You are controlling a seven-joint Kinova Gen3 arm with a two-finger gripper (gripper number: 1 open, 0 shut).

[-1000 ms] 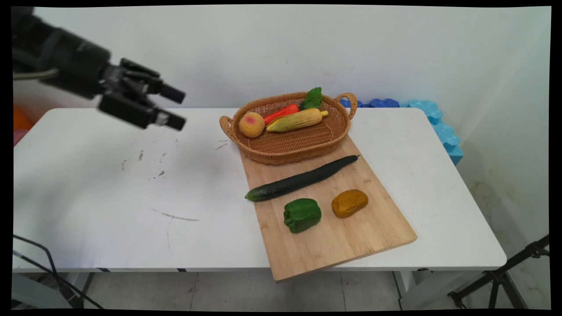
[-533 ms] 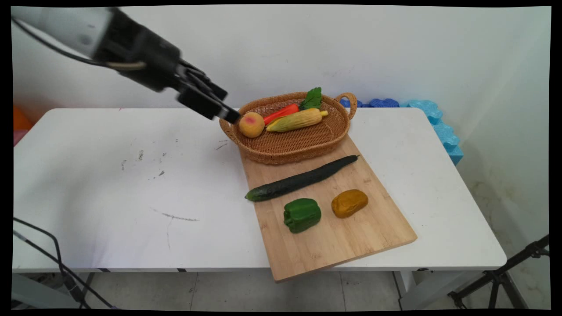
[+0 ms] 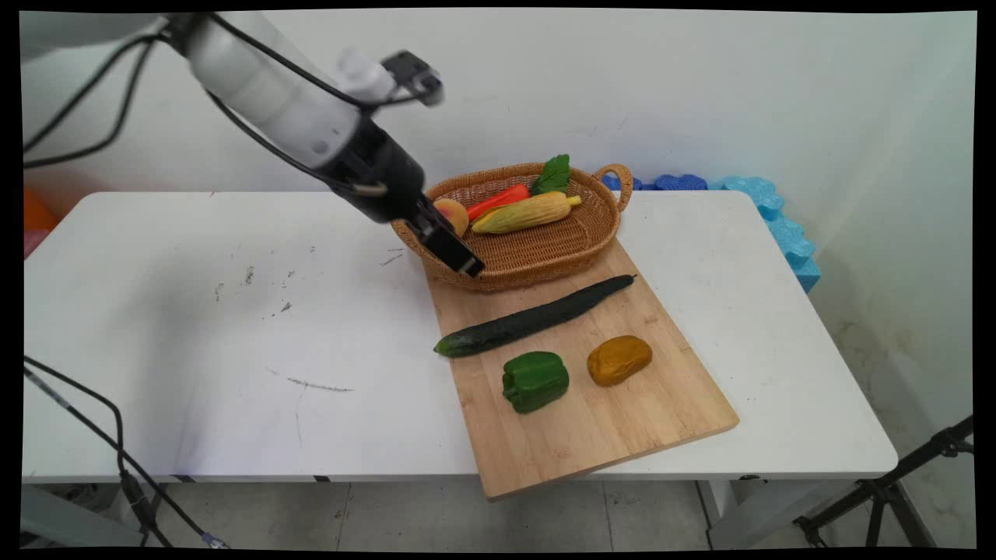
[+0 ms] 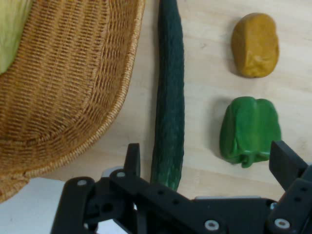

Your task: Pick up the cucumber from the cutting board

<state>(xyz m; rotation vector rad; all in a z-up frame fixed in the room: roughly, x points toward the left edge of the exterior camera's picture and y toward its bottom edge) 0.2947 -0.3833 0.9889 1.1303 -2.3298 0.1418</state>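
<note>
One wicker basket [image 3: 537, 253] holds peach [image 3: 455, 213], corn [image 3: 529, 212], carrot [image 3: 498, 200].

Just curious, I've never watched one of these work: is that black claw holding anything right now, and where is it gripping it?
No, nothing is held. The end effector is open and empty, above the cucumber.

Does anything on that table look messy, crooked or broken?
The wooden cutting board lies skewed on the white table, and its near corner juts past the table's front edge. Dark scuffs mark the tabletop left of it. The cucumber, green pepper and basket look intact.
</note>
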